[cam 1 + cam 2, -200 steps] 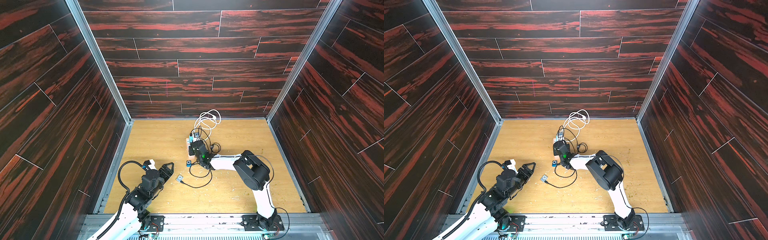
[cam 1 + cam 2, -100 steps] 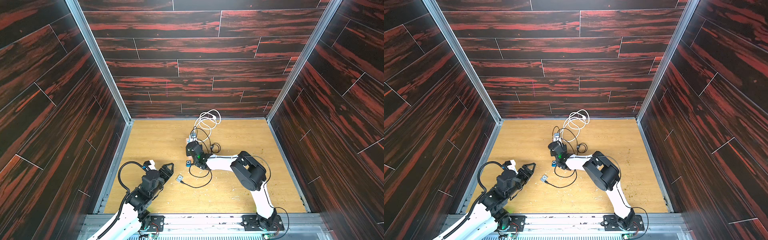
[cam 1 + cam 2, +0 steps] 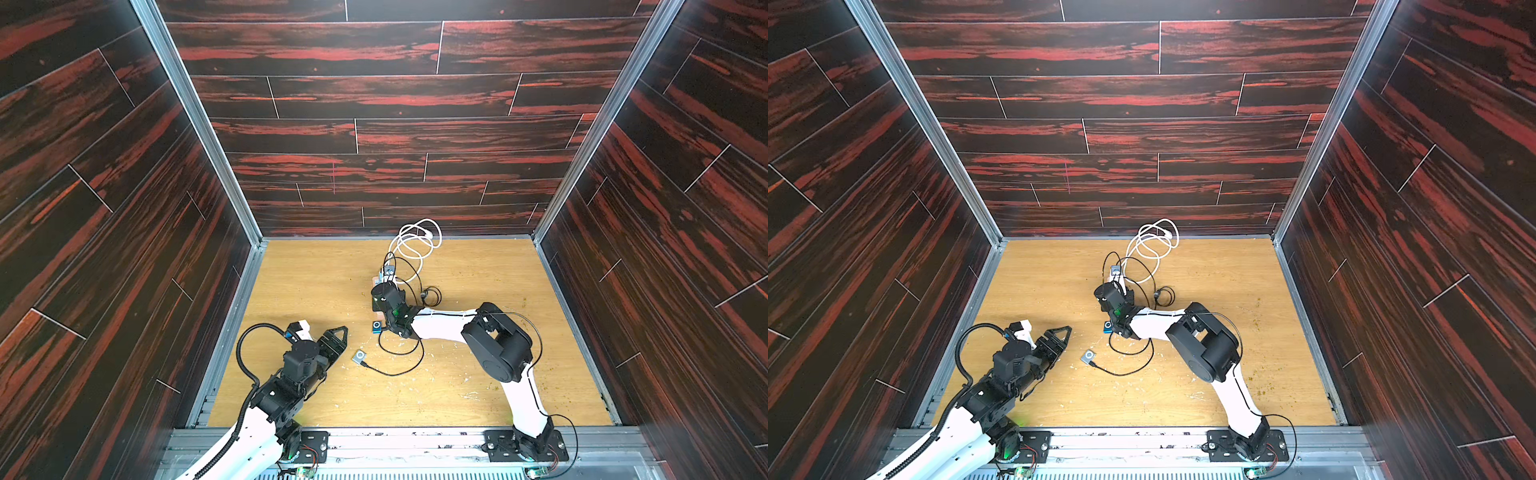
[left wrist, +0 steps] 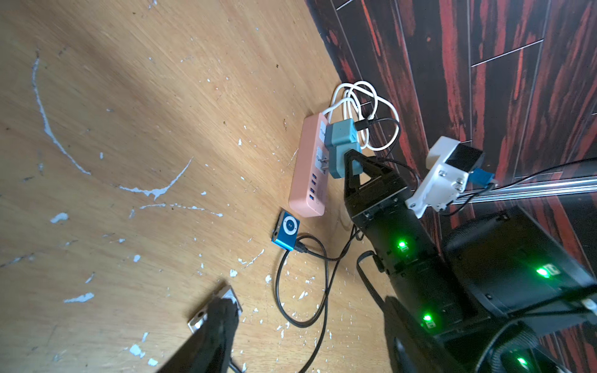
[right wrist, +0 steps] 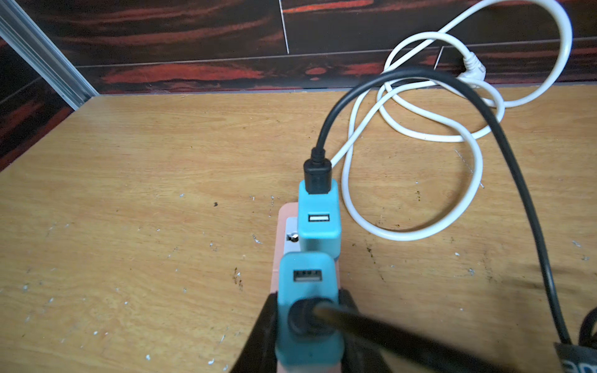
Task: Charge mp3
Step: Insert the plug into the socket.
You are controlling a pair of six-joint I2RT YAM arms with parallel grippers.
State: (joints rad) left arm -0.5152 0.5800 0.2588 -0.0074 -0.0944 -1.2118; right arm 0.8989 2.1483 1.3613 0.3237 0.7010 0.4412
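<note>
Right gripper (image 5: 308, 311): jaws clamped on both flanks of the teal charger (image 5: 306, 268), directly over the pink power strip (image 4: 307, 184). From the left wrist camera I see the charger tilted. Its prongs show between its body and the strip's socket face, so it is not seated flush. A dark plug sits in the port nearest the camera, blurred. I cannot trace which player that lead serves.

A second charger (image 5: 319, 216) stands plugged into the strip just beyond the held one, with a black USB plug (image 5: 318, 176) in its far end. The strip's white cord (image 3: 415, 245) lies coiled toward the back wall.

Left gripper (image 3: 337, 341): fingers apart, nothing between them, low over the wooden table (image 3: 311, 282).

The silver mp3 player (image 3: 359, 356) lies on the table just off the left gripper's fingertips, with a thin black cable (image 3: 390, 374) running from it. In the left wrist view one finger (image 4: 219, 326) partly covers it. I cannot tell whether they touch.

The blue mp3 player (image 4: 287, 231) lies flat on the table just beside the near end of the strip, a black lead (image 4: 302, 247) plugged into it.
</note>
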